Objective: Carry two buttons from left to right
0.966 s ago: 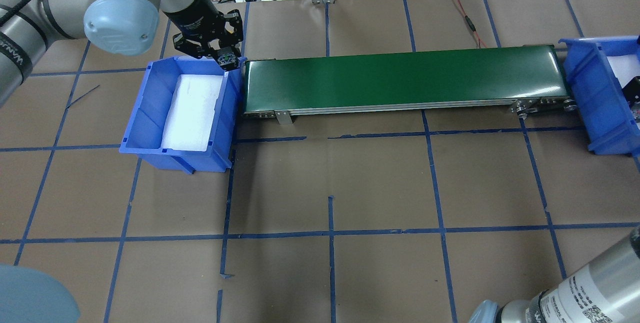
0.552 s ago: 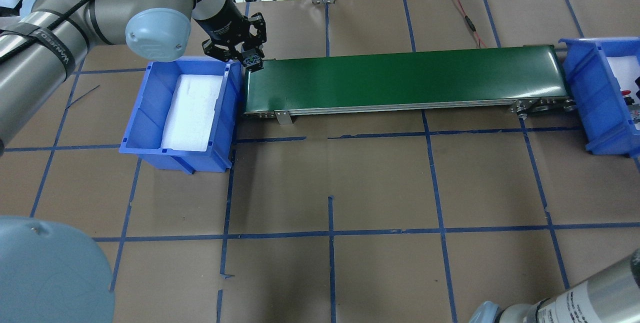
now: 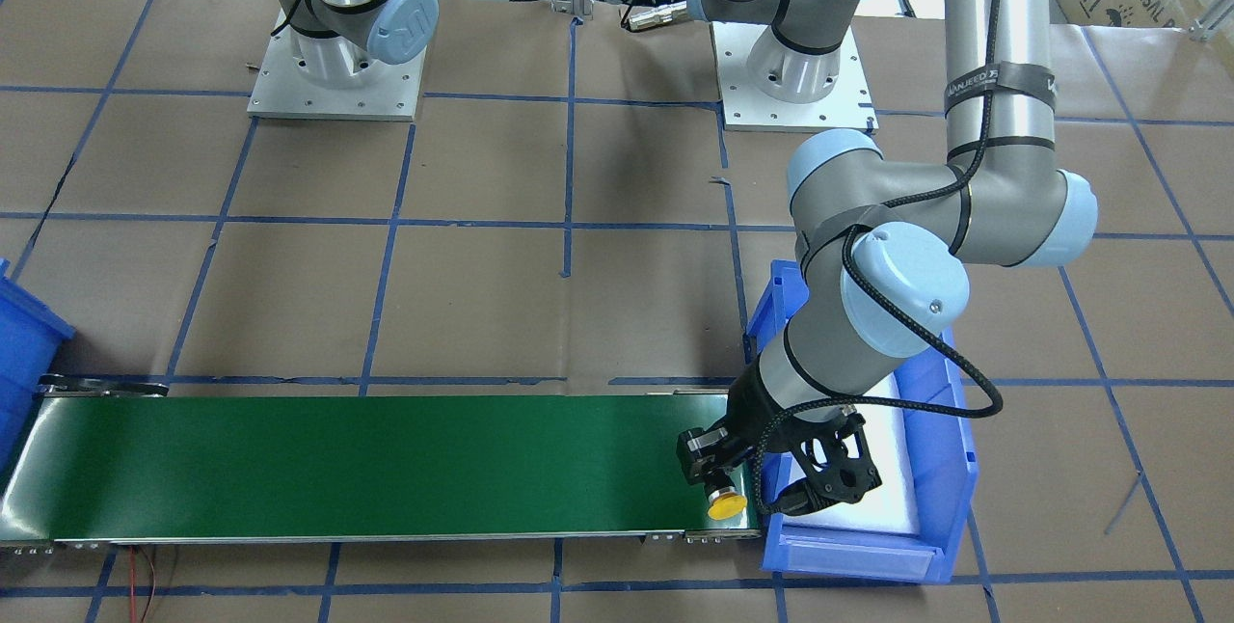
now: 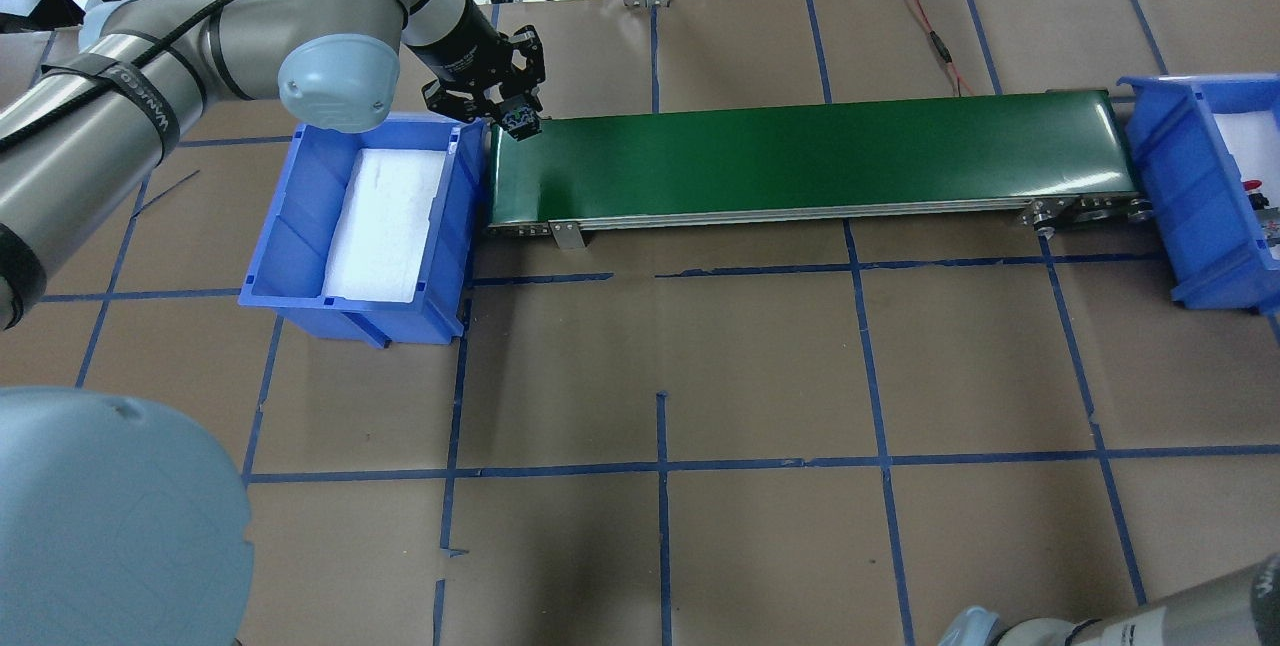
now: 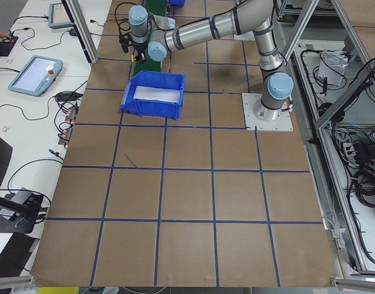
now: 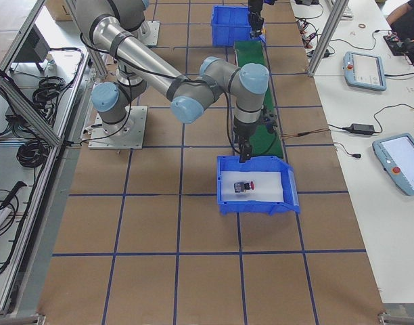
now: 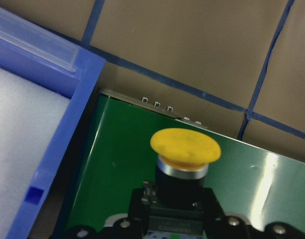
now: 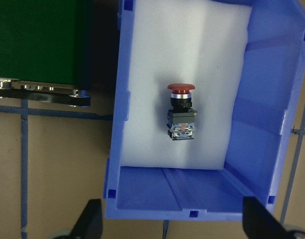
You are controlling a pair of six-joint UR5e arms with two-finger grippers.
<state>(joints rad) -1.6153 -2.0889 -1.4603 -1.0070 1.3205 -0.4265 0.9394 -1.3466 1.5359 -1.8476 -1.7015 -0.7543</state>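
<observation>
Left hand (image 4: 512, 114) grips the yellow button (image 7: 185, 147) over the belt (image 4: 800, 156), left end; next, likely lower and release. Right hand (image 8: 175, 224) gapes empty.

Brown counter (image 4: 760, 366) with blue tape grid (image 4: 770, 464) carries a green conveyor (image 4: 800, 161) between a left blue bin (image 4: 300, 226) and a right blue bin (image 4: 1175, 186).

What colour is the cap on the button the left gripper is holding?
Yellow. The button shows best in the left wrist-mounted view.
</observation>
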